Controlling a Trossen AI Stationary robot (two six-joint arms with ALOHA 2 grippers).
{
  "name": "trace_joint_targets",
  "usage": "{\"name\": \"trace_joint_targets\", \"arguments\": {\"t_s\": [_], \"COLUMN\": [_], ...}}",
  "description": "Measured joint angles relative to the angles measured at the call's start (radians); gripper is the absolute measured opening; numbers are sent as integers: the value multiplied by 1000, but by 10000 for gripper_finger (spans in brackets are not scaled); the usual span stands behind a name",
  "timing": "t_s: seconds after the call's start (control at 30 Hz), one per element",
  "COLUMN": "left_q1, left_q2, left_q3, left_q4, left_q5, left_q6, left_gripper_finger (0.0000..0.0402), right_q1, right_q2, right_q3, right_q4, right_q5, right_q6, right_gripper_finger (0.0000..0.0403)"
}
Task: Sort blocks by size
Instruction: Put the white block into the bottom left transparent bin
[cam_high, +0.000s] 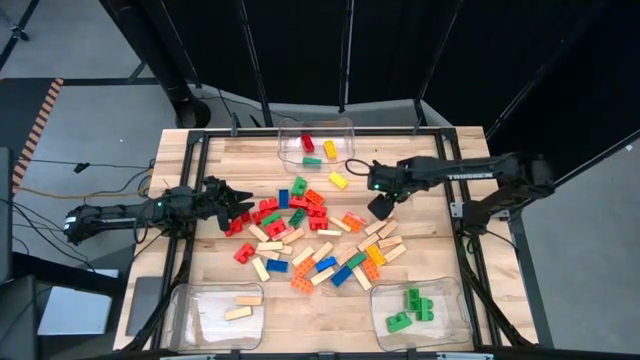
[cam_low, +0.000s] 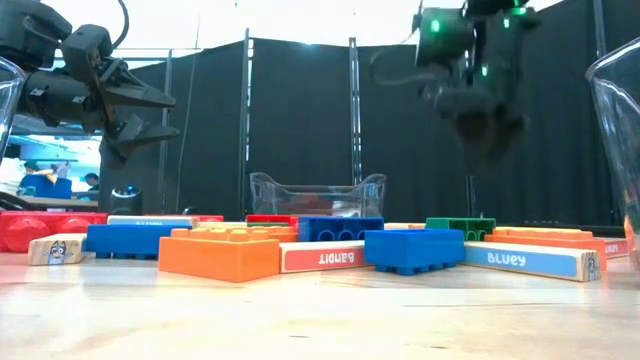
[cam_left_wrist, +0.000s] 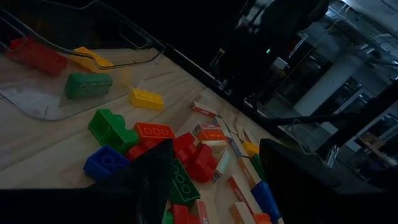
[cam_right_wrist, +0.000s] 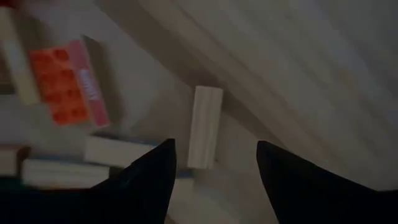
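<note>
The blocks are lying heaped at the surface centre. The right pincer (at three o'clock) is hanging spread, empty, over a pale wooden bar. The left pincer is waiting spread at nine o'clock.

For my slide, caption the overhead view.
Both open grippers, left and right, flank the mixed blocks; three bins partly filled.

Left gripper gaping, hovering — right gripper parted, pointing down

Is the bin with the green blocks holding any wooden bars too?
No, the bin with the green blocks at the table's near right corner holds only green bricks; the tan wooden bars lie in the other near bin.
</note>
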Motion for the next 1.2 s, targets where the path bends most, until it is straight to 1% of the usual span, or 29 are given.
{"name": "trace_joint_targets", "arguments": {"t_s": [0.07,0.2,0.3,0.37,0.47,0.57,0.67,0.73,0.8,0.87,0.9,1.03,1.1,1.2], "left_q1": [0,0,0,0,0,0,0,0,0,0,0,0,0,0], "left_q2": [0,0,0,1,6,11,14,14,14,15,15,16,16,16], "left_q3": [0,0,0,0,0,0,0,0,0,0,0,0,0,0], "left_q4": [0,1,2,3,6,7,7,7,7,7,7,7,7,7], "left_q5": [0,0,-12,-23,-45,-58,-59,-59,-59,-60,-60,-68,-71,-74], "left_q6": [0,0,-1,-1,-1,-1,-1,-1,-1,-1,-2,-1,-1,-1], "left_gripper_finger": [245,245,245,245,245,245,245,245,245,245,245,245,245,245], "right_q1": [-20,-64,-92,-106,-110,-104,-96,-84,-71,-61,-59,-60,-58,-48], "right_q2": [12,34,48,57,95,140,182,204,214,213,207,182,166,127], "right_q3": [-53,-113,-147,-165,-178,-177,-171,-169,-164,-162,-161,-147,-119,-55], "right_q4": [69,163,216,261,275,269,269,266,256,249,254,243,239,237], "right_q5": [-14,-21,-45,-80,-103,-106,-105,-96,-69,-61,-63,-83,-111,-115], "right_q6": [6,6,3,4,4,-2,-1,7,9,9,7,16,28,34], "right_gripper_finger": [244,268,289,302,317,319,299,265,210,138,112,120,120,120]}}
